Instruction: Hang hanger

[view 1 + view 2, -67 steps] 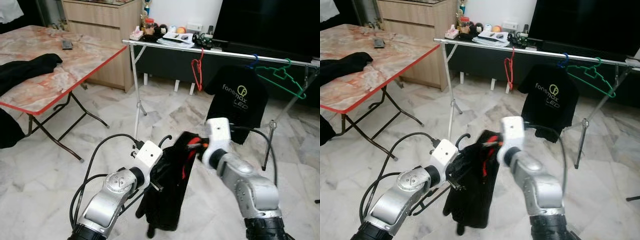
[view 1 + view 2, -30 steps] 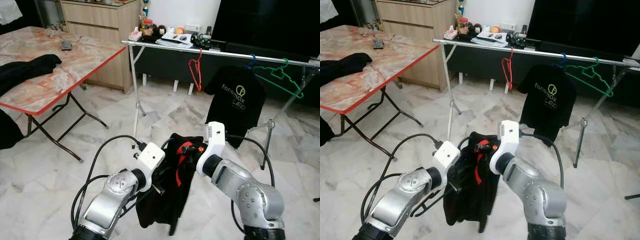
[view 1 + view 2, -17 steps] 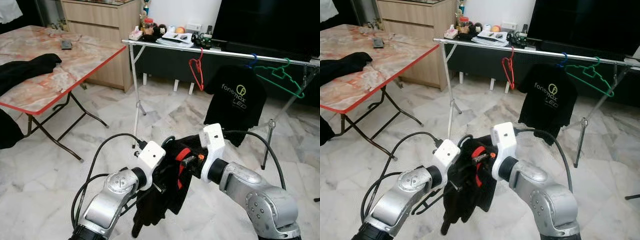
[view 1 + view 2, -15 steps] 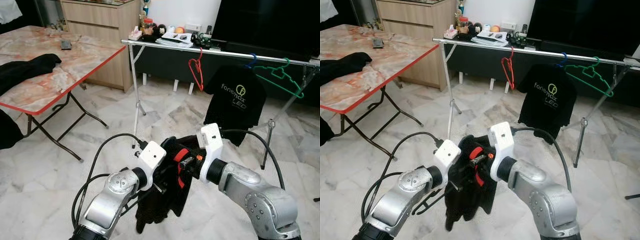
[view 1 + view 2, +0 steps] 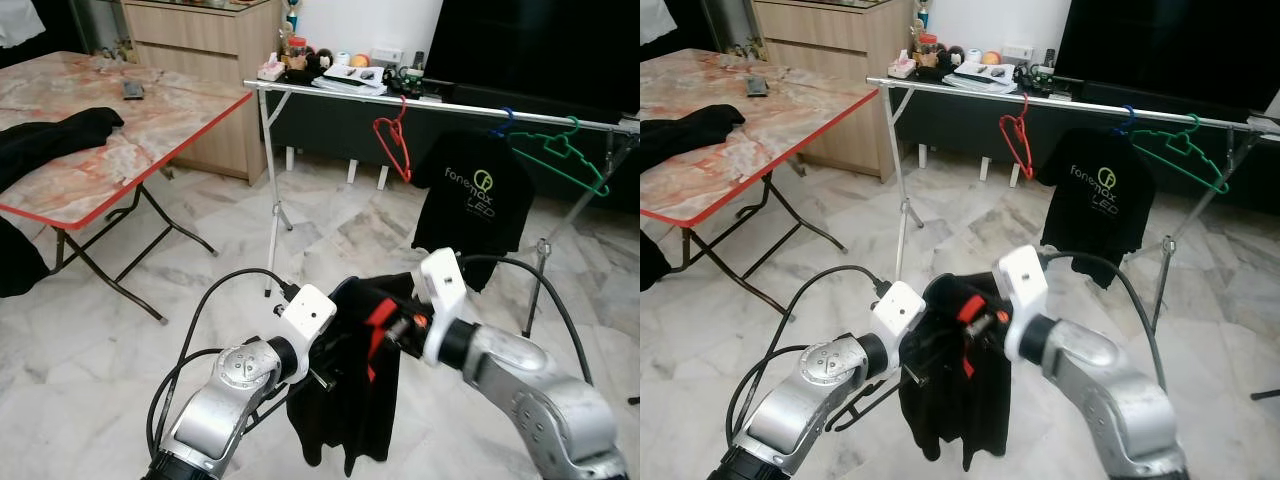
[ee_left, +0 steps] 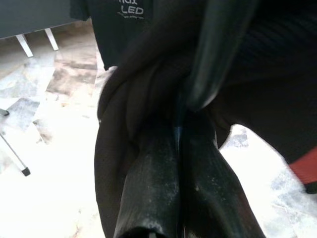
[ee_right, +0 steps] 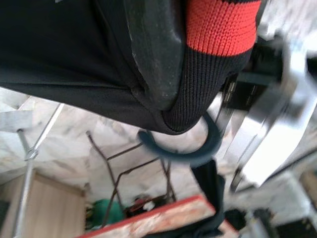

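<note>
A black garment (image 5: pixel 350 405) with a red-trimmed collar (image 7: pixel 220 27) hangs on a dark hanger between my two arms. The hanger's curved hook (image 7: pixel 185 154) sticks out by the collar. My left gripper (image 6: pixel 181 124) is shut on the dark hanger by its hook, on the garment's left side. My right gripper (image 5: pixel 392 333) is shut on the collar at the garment's top, one finger (image 7: pixel 153 54) pressed against the knit. Beyond stands a metal clothes rail (image 5: pixel 330 93) carrying a red hanger (image 5: pixel 393 135), a black printed T-shirt (image 5: pixel 475 200) and a green hanger (image 5: pixel 565 155).
A folding table (image 5: pixel 150 120) with a red edge stands to the left, dark clothing (image 5: pixel 50 135) lying on it. A wooden cabinet (image 5: pixel 200 60) is behind it. The rail's legs (image 5: pixel 272 200) stand on the marble floor (image 5: pixel 120 350) ahead of me.
My right arm has shifted right and slightly forward with the collar. The garment, bunched up before, now hangs straighter below both grippers. The left arm has barely moved.
</note>
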`<state>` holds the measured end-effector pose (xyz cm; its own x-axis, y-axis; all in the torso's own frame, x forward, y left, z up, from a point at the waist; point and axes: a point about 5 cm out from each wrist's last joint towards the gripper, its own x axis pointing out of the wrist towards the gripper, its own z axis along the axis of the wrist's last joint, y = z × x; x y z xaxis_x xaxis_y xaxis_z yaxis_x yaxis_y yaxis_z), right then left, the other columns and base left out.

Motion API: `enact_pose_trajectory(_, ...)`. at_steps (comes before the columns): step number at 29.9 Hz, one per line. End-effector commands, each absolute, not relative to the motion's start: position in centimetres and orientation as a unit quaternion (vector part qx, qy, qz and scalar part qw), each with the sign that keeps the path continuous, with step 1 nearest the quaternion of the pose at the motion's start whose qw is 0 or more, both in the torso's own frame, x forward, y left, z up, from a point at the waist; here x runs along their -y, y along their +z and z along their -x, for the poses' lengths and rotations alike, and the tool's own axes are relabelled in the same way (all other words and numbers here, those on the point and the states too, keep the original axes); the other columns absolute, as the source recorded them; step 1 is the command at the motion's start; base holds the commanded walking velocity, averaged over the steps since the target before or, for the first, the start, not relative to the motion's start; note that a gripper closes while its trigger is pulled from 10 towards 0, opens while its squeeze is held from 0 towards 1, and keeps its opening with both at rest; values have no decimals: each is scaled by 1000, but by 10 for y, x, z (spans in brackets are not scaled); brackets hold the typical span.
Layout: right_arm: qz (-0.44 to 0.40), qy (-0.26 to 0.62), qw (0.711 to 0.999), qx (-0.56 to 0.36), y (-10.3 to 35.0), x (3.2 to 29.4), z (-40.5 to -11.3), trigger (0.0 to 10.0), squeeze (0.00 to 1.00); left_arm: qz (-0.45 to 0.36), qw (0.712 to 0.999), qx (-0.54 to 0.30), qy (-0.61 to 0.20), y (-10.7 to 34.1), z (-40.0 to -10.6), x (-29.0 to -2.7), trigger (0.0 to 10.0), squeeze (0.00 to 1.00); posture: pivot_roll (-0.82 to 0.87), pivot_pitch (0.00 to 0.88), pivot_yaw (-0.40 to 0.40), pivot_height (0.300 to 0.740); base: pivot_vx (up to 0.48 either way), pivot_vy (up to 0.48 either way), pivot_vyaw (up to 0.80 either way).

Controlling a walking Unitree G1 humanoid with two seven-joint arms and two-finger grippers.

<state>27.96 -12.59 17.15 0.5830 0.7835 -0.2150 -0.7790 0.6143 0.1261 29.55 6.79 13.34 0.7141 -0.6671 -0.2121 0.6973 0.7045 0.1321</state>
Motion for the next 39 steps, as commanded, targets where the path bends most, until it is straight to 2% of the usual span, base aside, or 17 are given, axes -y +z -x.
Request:
enact_pose_trajectory(1,12,453,884,-118,172,125,-278,10000,0,-96,920,-68,-375,136,-295,-66,10000,0,96,63,-76,740,0,0,0)
enact_pose_trajectory(6,29,420,898,-126,164,136,-289,10000,0,-97,915,-64,-386,136,-293,-65,10000,0,95,63,-76,740,0,0,0)
enact_pose_trajectory(16,21,370,928,-48,187,139,-318,10000,0,-96,905,-58,-410,138,-288,-63,10000,0,96,62,-74,740,0,0,0)
enact_pose_trajectory(23,49,492,869,-23,197,116,-302,10000,0,-95,903,-58,-414,138,-287,-62,10000,0,97,60,-74,740,0,0,0)
enact_pose_trajectory(26,51,497,866,-22,196,116,-301,10000,0,-95,903,-58,-415,137,-287,-62,10000,0,97,60,-74,740,0,0,0)
enact_pose_trajectory(31,49,552,833,2,200,110,-288,10000,0,-94,902,-60,-418,137,-287,-63,10000,0,97,60,-74,740,0,0,0)
enact_pose_trajectory(34,54,556,829,0,197,110,-287,10000,0,-94,901,-59,-419,137,-286,-62,10000,0,97,63,-71,740,0,0,0)
enact_pose_trajectory(36,63,533,843,-19,190,115,-292,10000,0,-93,900,-59,-421,137,-286,-62,10000,0,97,63,-71,740,0,0,0)
enact_pose_trajectory(39,66,528,846,-27,187,117,-294,10000,0,-93,900,-59,-421,137,-286,-62,10000,0,97,63,-71,740,0,0,0)
